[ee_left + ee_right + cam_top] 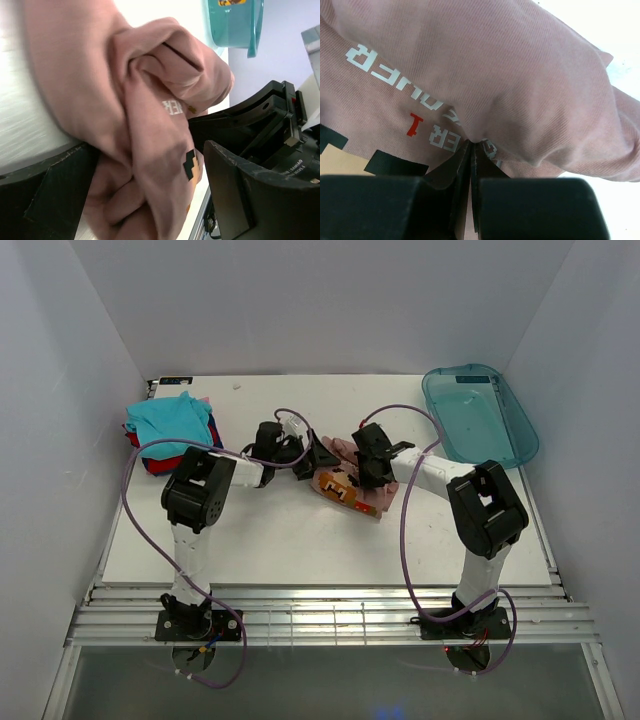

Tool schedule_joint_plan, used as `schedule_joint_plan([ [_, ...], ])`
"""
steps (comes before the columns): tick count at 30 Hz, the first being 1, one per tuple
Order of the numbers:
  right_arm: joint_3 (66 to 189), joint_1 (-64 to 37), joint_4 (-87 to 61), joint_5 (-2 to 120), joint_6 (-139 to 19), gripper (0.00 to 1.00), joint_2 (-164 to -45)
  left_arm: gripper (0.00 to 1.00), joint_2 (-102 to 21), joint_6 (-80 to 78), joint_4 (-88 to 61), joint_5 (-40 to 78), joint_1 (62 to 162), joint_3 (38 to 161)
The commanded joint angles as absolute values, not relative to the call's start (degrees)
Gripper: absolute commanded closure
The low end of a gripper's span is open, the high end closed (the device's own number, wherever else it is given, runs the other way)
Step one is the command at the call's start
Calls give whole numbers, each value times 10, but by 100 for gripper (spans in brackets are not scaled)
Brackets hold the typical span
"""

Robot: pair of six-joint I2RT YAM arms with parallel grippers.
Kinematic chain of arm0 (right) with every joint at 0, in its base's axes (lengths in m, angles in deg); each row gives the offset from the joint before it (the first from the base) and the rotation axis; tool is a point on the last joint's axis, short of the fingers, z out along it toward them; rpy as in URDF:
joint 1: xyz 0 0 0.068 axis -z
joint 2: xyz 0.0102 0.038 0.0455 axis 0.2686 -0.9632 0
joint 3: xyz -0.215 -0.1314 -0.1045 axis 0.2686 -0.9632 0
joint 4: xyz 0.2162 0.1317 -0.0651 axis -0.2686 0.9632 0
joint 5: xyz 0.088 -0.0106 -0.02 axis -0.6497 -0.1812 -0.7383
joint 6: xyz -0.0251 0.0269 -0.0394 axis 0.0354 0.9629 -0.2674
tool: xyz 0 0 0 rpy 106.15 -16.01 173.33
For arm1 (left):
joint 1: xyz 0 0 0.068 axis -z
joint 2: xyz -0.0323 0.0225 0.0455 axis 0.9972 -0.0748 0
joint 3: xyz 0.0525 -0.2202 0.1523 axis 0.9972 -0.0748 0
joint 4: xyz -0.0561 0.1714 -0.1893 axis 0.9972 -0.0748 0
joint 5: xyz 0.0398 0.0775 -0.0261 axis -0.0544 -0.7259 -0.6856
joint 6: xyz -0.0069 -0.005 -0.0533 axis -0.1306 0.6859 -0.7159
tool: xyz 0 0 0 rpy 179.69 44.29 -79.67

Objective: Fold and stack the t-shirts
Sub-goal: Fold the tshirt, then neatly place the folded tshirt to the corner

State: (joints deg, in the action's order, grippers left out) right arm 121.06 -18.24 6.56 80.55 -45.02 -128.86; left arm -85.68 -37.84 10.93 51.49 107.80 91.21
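Two robot arms, a left arm [195,495] and a right arm [487,508], stand at one white table [300,545]. Four t-shirts are in sight. One dusty-pink t-shirt [372,502] lies at centre frame. Three are folded in a single pile at upper left: one teal t-shirt [175,420], one red t-shirt [135,439] and one dark-blue t-shirt [152,463]. One blue-green tray [480,420] sits at upper right.

From my end it's a white counter [300,540] boxed in by plain pale walls [300,300] on three sides, all evenly and brightly lit. Slatted metal rails [330,605] run along the near edge, and there's a translucent teal tray [480,420] at the far right corner.
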Motion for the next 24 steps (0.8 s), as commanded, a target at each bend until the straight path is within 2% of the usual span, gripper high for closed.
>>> schedule_joint_plan([
  [1, 1230, -186, 71, 794, -458, 92, -1304, 2, -885, -370, 77, 493, 1122, 926],
  [7, 1232, -191, 70, 793, -457, 92, -1305, 2, -909, -384, 77, 486, 1164, 940],
  [9, 1232, -191, 70, 794, -458, 92, -1305, 7, -914, -385, 77, 483, 1170, 937],
  [10, 1231, -191, 71, 796, -458, 92, -1304, 14, -916, -386, 77, 483, 1170, 935],
  [11, 1231, -191, 71, 796, -459, 92, -1302, 34, -916, -387, 77, 482, 1170, 932],
  [13, 1230, -191, 71, 796, -461, 92, -1300, 56, -915, -380, 76, 481, 1169, 931],
  [14, 1230, -191, 71, 796, -462, 92, -1300, 86, -913, -378, 75, 481, 1169, 930],
  [15, 1231, -191, 73, 797, -463, 92, -1300, 97, -907, -378, 76, 473, 1169, 928],
  [18, 1234, -191, 82, 801, -462, 80, -1298, 100, -880, -364, 54, 435, 1168, 930],
  [19, 1236, -191, 92, 809, -462, 72, -1295, 100, -871, -344, 39, 422, 1167, 935],
  [22, 1239, -192, 107, 830, -462, 64, -1273, 100, -833, -274, -77, 344, 1160, 987],
  [24, 1238, -191, 116, 838, -468, 63, -1249, 100, -814, -232, -191, 296, 1153, 1024],
])
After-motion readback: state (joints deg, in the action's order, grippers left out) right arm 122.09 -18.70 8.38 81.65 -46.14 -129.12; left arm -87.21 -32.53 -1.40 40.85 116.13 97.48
